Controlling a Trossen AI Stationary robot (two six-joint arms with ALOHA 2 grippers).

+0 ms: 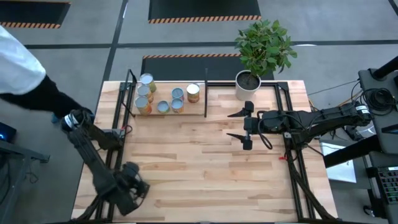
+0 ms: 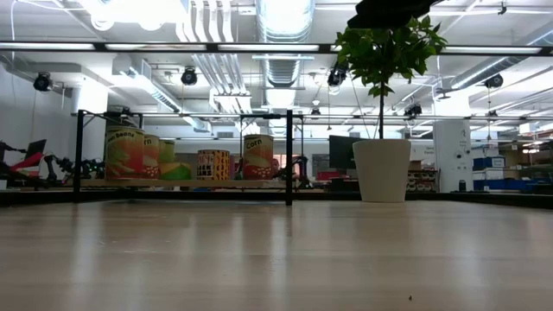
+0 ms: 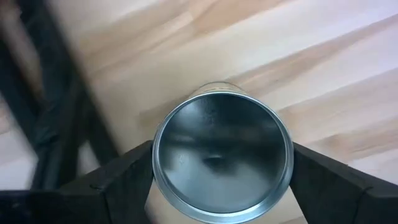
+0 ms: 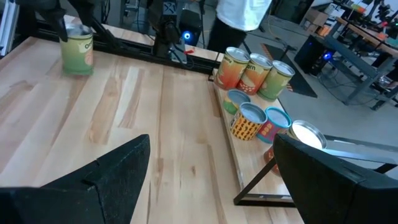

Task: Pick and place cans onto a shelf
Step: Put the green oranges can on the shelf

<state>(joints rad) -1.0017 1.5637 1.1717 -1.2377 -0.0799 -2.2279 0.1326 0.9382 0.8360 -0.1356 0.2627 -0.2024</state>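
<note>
left claw (image 3: pixel 221 180) clamped on a can (image 3: pixel 222 152); right claw (image 1: pixel 239 126) spread apart near shelf (image 1: pixel 168 99).

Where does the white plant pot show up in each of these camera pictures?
High view: the white plant pot stands at the table's far edge, just right of the shelf.
Low view: the pot is right of centre, right of the shelf's black post.
Left wrist view: not in it.
Right wrist view: not in it.
Shared landmark: the shelf, beside the pot in both.
</note>
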